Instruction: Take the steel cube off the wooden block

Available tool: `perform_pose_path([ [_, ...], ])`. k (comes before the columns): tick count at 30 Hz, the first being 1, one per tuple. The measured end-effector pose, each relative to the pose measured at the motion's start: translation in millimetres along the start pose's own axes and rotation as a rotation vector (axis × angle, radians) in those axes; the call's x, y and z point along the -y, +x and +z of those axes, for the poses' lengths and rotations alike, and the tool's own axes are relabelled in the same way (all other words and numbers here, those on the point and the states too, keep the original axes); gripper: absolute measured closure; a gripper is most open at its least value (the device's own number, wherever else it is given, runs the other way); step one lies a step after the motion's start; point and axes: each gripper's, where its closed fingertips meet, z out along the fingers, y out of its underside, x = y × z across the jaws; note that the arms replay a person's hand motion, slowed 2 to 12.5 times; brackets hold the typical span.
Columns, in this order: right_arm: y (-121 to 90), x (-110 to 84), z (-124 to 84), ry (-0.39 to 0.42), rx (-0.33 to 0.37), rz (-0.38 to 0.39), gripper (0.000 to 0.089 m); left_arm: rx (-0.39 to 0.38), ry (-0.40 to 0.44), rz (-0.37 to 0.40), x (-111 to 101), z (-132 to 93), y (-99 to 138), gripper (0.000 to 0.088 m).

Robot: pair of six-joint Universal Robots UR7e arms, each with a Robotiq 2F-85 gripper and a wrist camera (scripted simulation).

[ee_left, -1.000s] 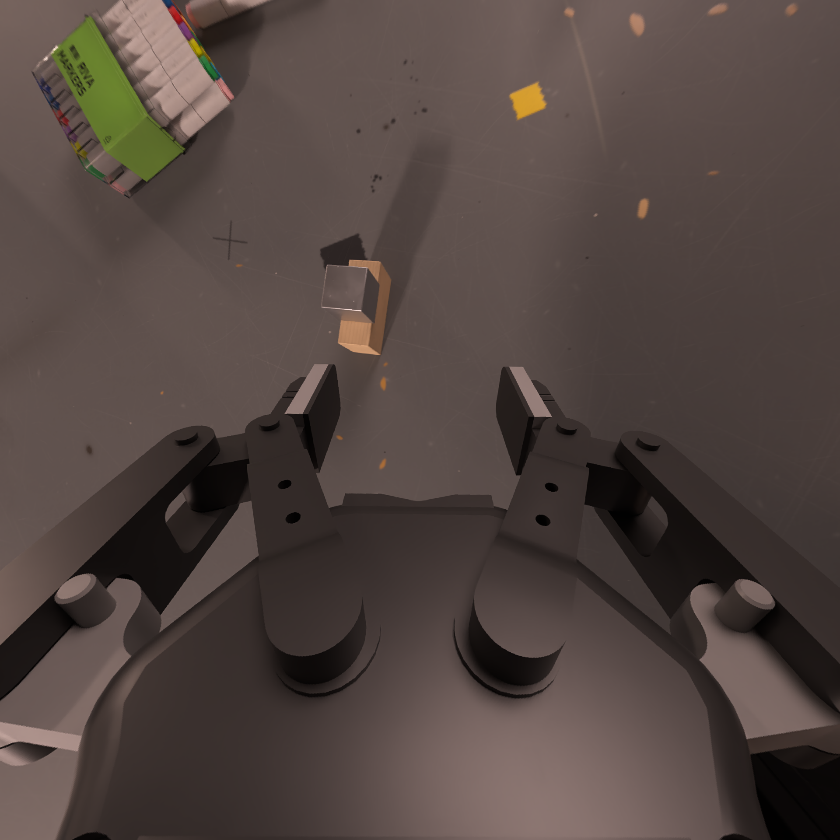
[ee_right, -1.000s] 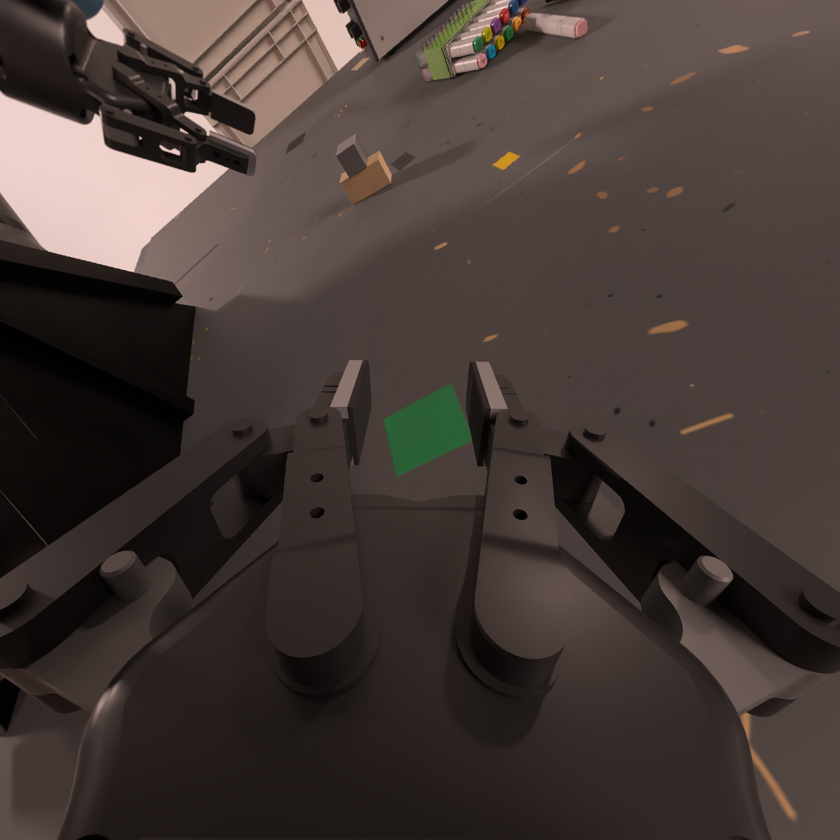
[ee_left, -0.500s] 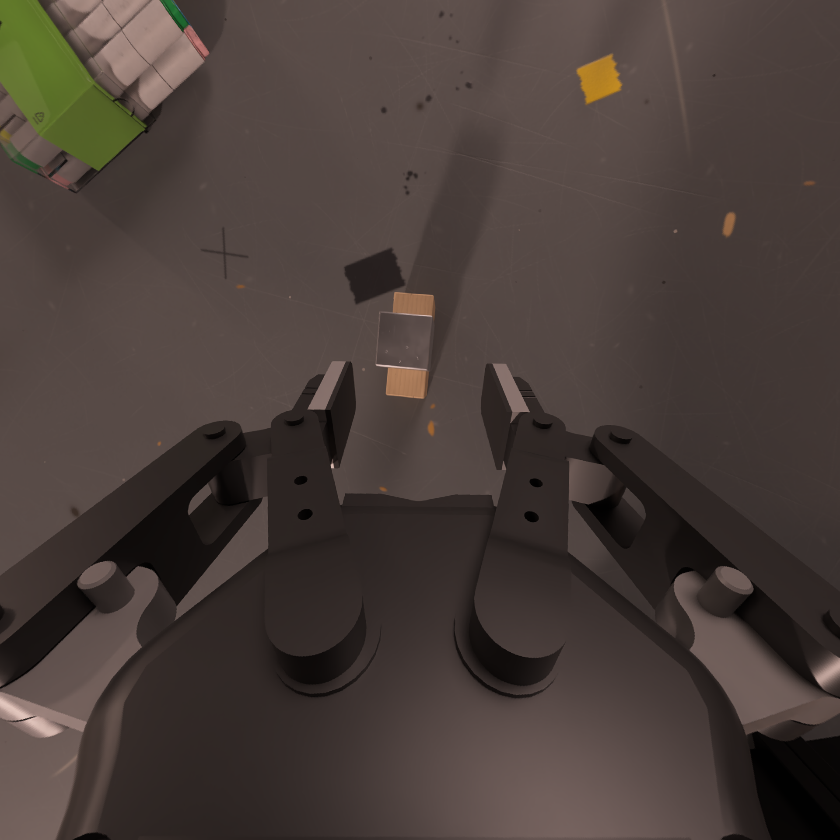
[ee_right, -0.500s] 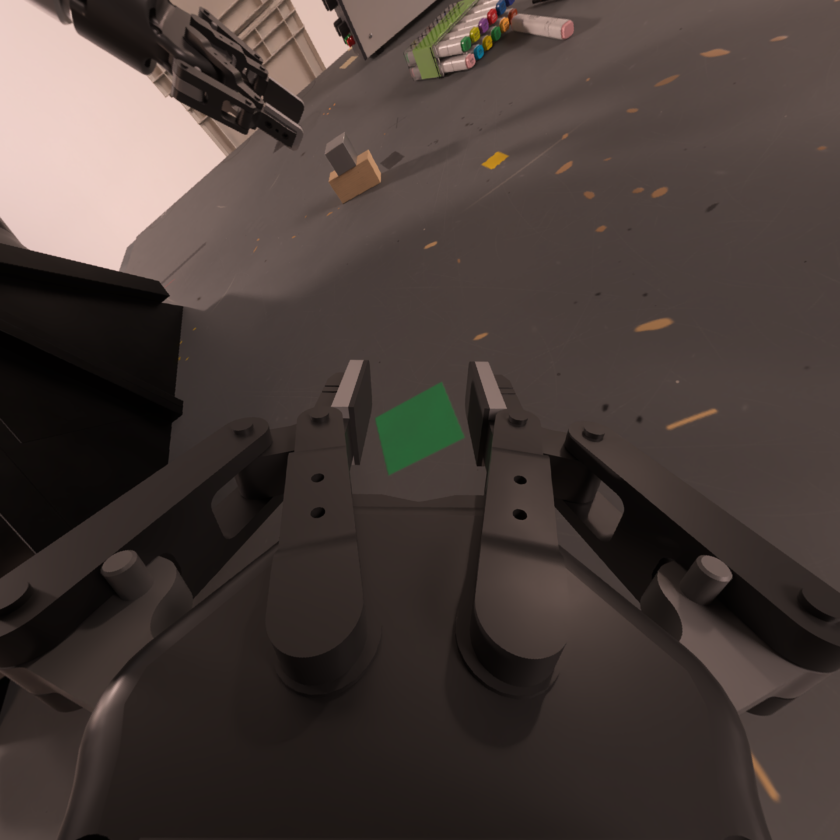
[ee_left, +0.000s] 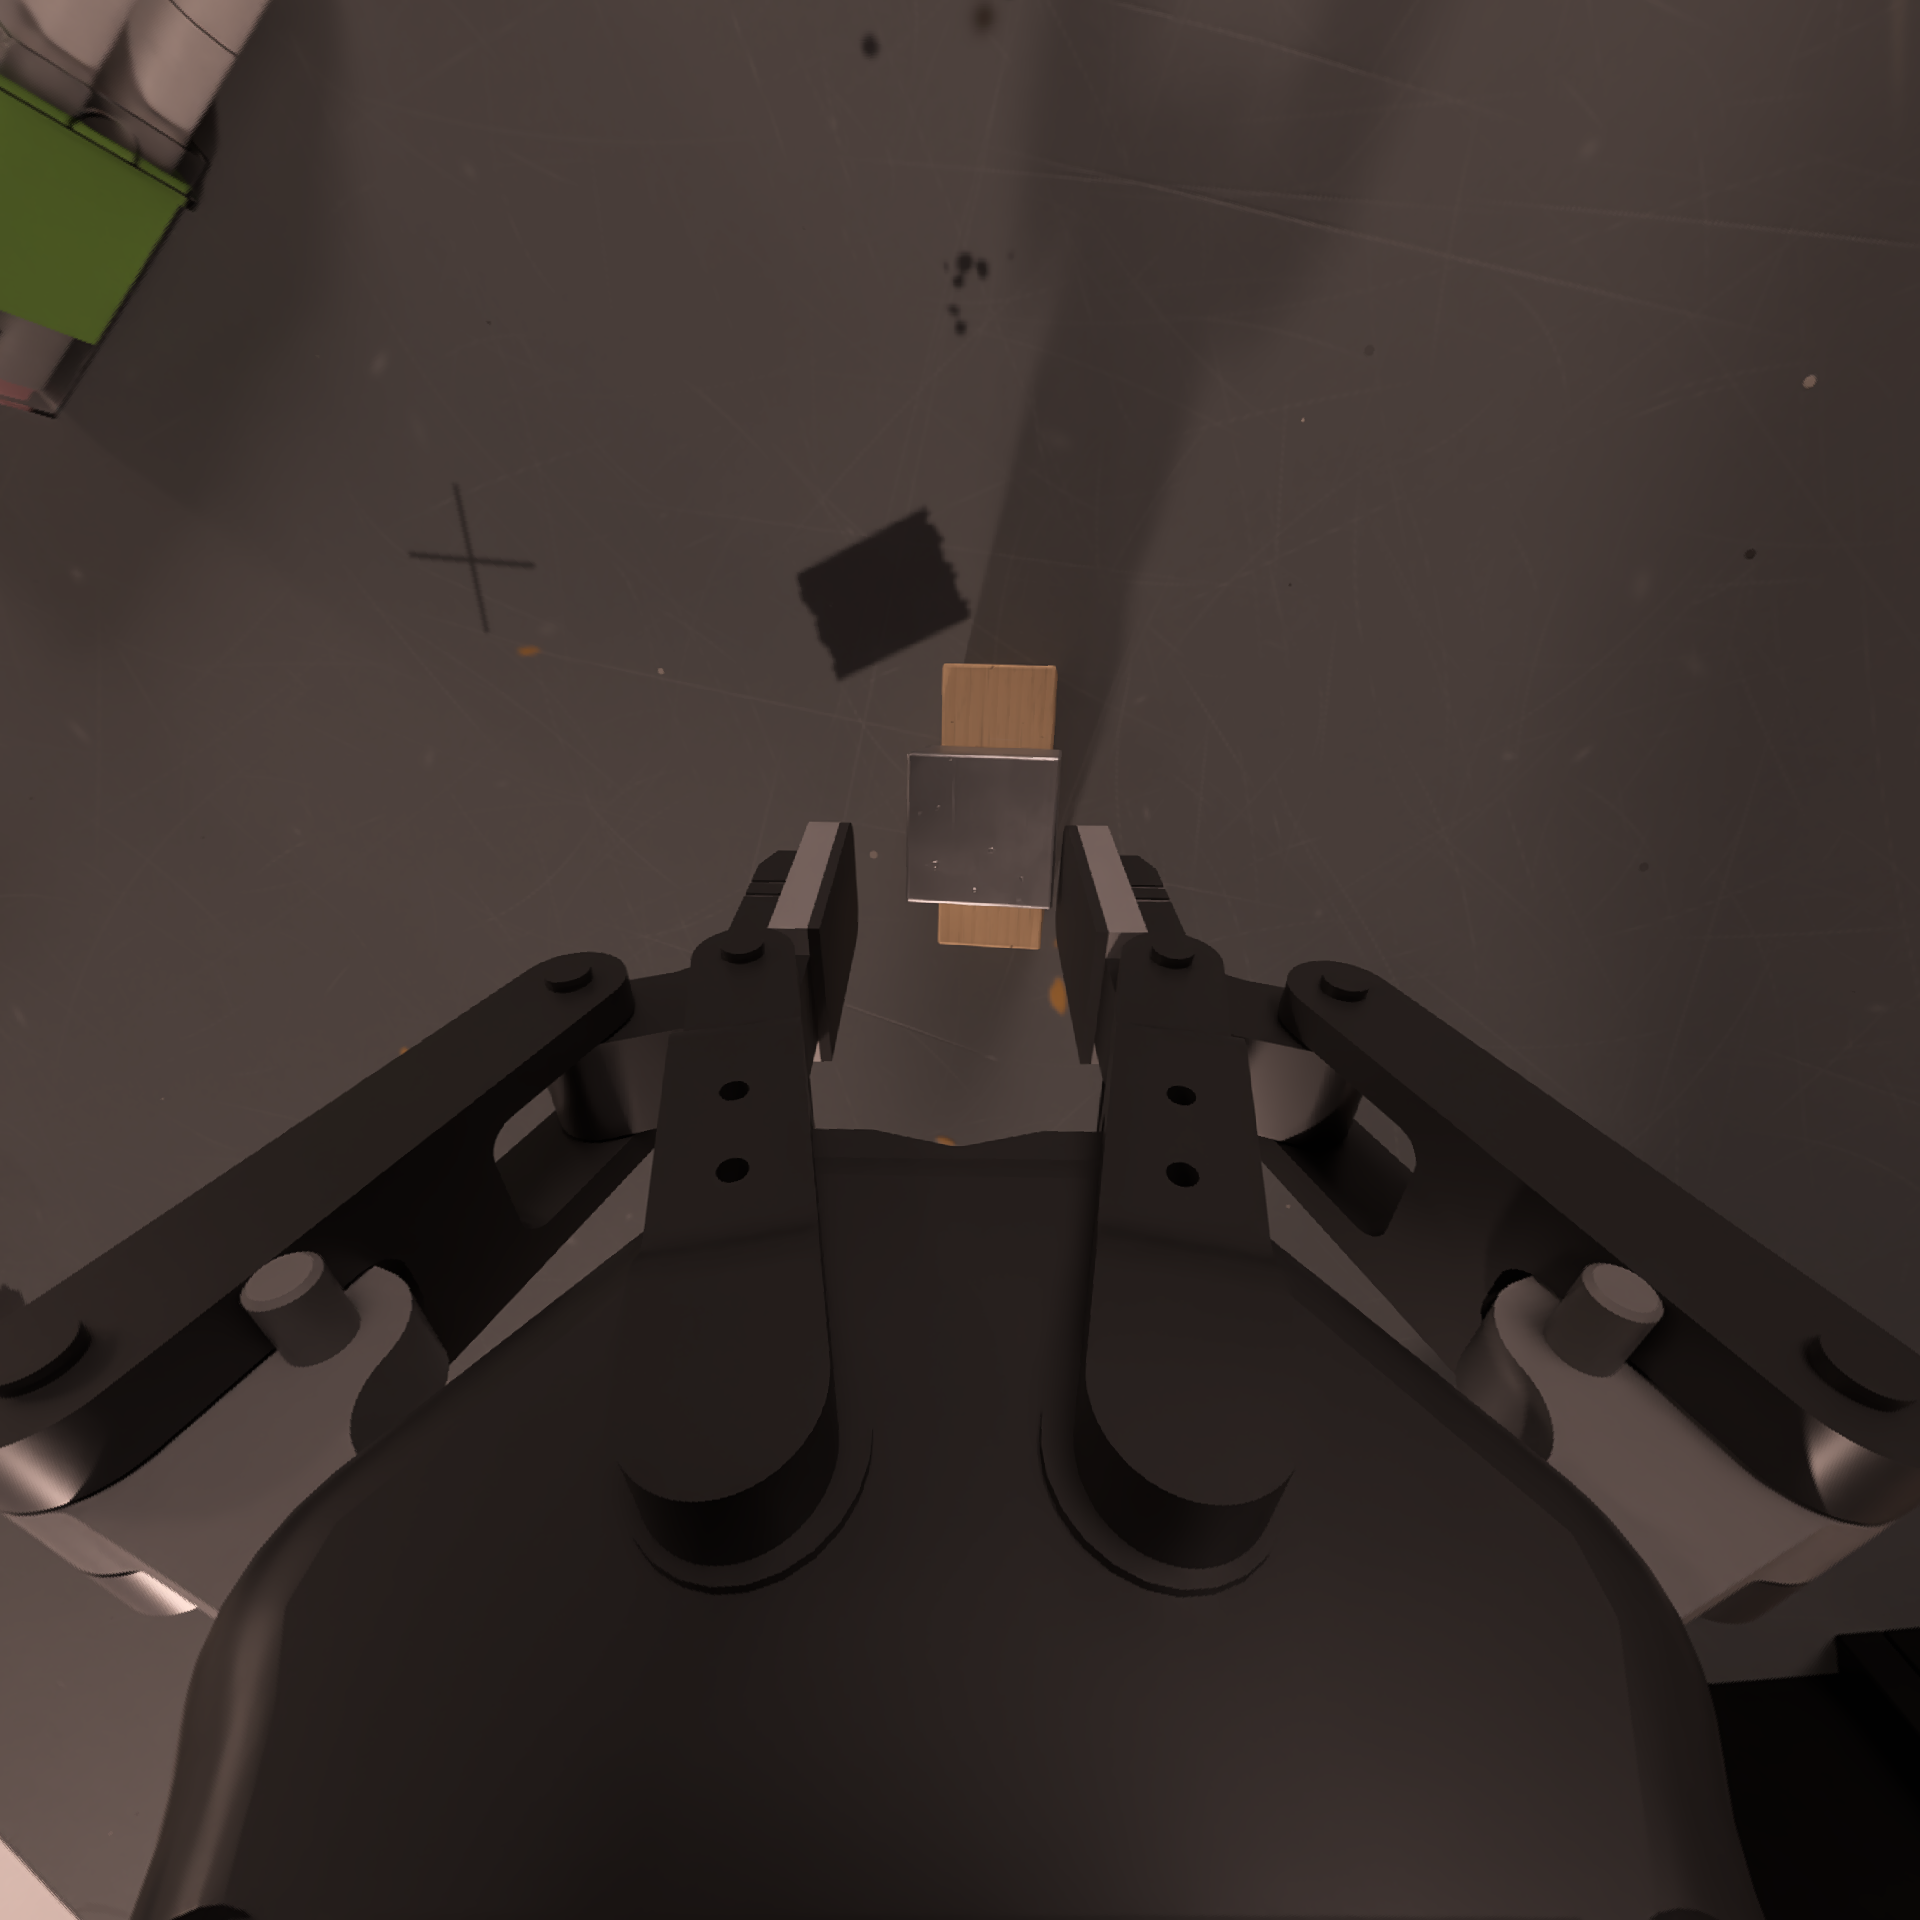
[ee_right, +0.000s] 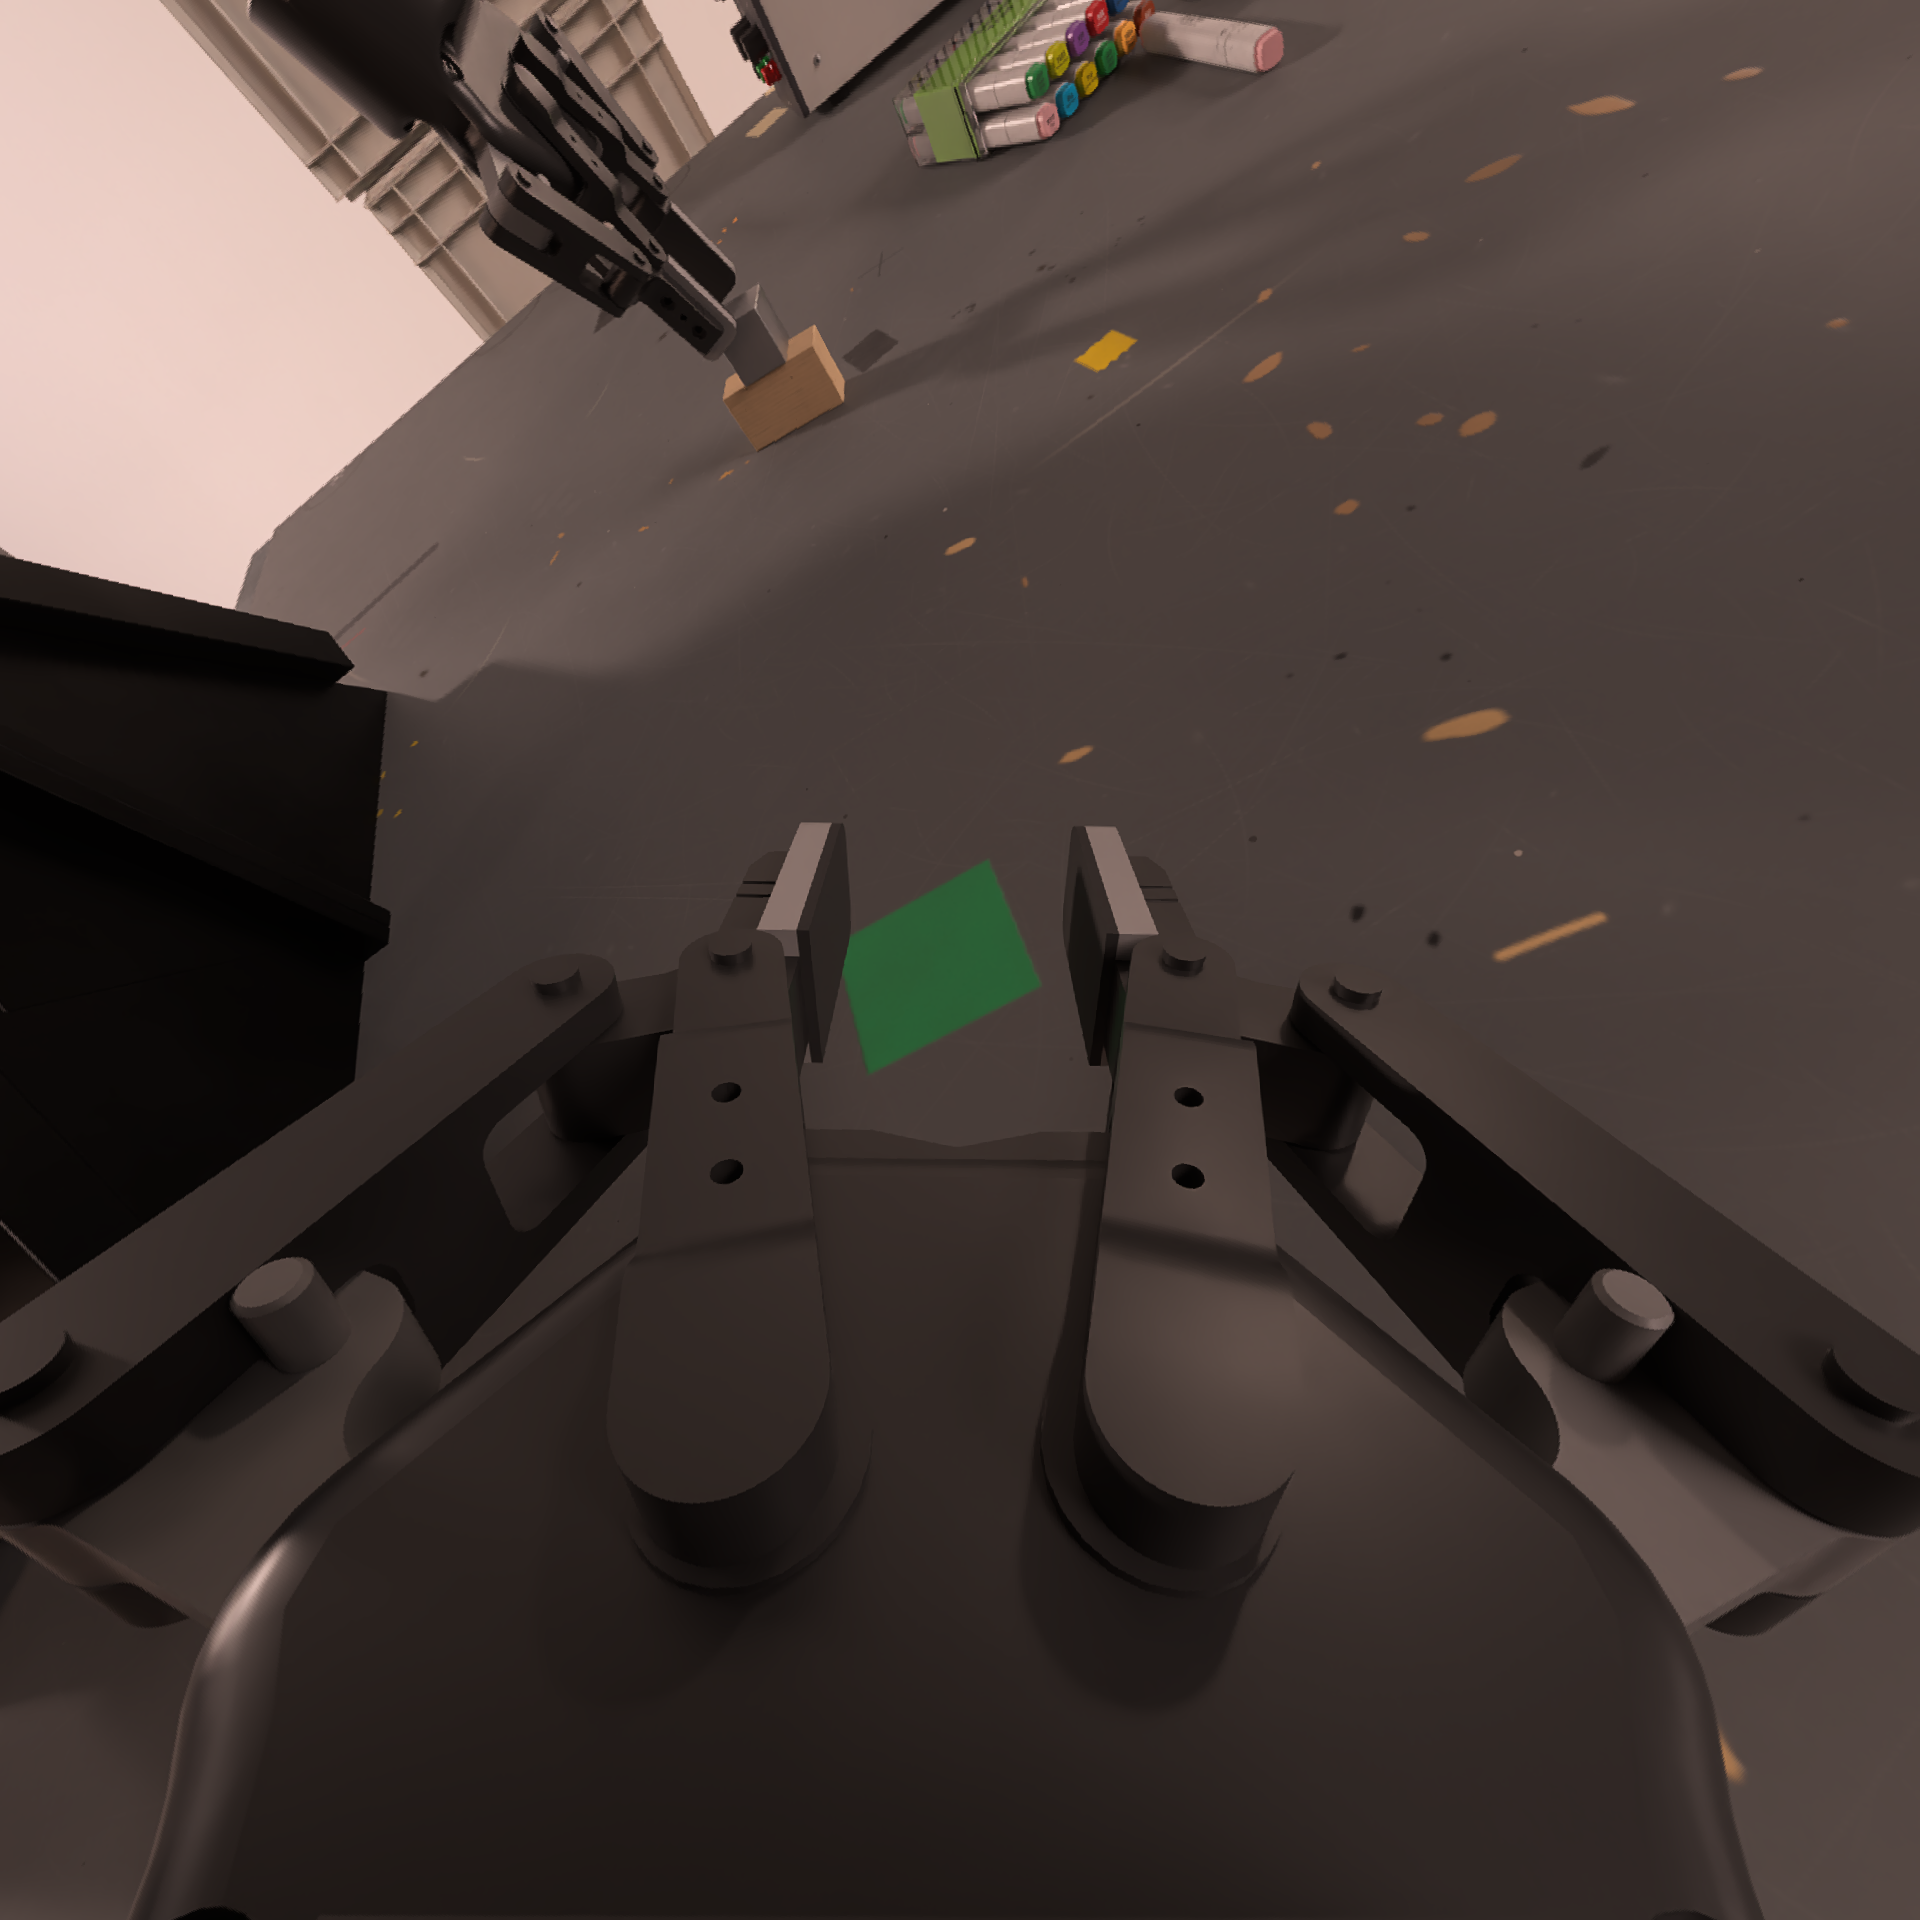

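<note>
The steel cube (ee_left: pixel 982 826) sits on the wooden block (ee_left: pixel 997 707), which lies flat on the dark table. My left gripper (ee_left: pixel 958 862) is open and points down over the cube. Its fingertips (ee_left: pixel 826 862) flank the cube, with a small gap on the left and almost none on the right. In the right wrist view the left gripper (ee_right: pixel 717 312) reaches the cube (ee_right: pixel 764 343) on the block (ee_right: pixel 787 400) from the upper left. My right gripper (ee_right: pixel 956 862) is open and empty, far from the block, above a green patch (ee_right: pixel 940 966).
A green pack of markers (ee_left: pixel 62 239) lies at the far left, also seen in the right wrist view (ee_right: pixel 997 94) beside a loose marker (ee_right: pixel 1216 42). A black patch (ee_left: pixel 883 592) and a yellow patch (ee_right: pixel 1104 350) mark the table. A black box (ee_right: pixel 177 831) stands left of my right gripper.
My left gripper has moved over the cube and come down until its fingers flank it. The finger gap has narrowed. My right gripper has barely moved.
</note>
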Motion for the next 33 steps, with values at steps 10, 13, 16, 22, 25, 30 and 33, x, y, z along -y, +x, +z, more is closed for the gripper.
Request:
perform_pose_path([
  [10,4.5,-1.6,0.1,0.008,0.004,0.024,0.0517,0.034,0.008,0.014,6.6,9.7,1.0,0.0565],
  [13,5.3,-2.9,0.9,0.004,0.011,0.032,0.0517,0.042,-0.001,0.018,7.2,9.7,0.9,0.0582],
  [16,5.6,-4.0,1.6,-0.001,0.015,0.034,0.0517,0.043,-0.012,0.023,7.7,9.4,2.3,0.0604],
  [22,4.9,-4.7,1.5,-0.005,0.015,0.026,0.0518,0.06,-0.022,0.046,8.3,9.4,3.9,0.0605],
  [25,4.4,-4.7,1.1,-0.003,0.017,0.025,0.0519,0.065,-0.023,0.045,7.9,9.1,4.1,0.0605],
  [30,4.1,-5.3,0.0,-0.001,0.022,0.029,0.0521,0.054,-0.015,0.031,6.3,7.5,4.7,0.0605],
  [33,4.7,-5.9,-0.9,0.0,0.022,0.031,0.0521,0.055,-0.012,0.03,4.4,5.2,3.5,0.0605],
])
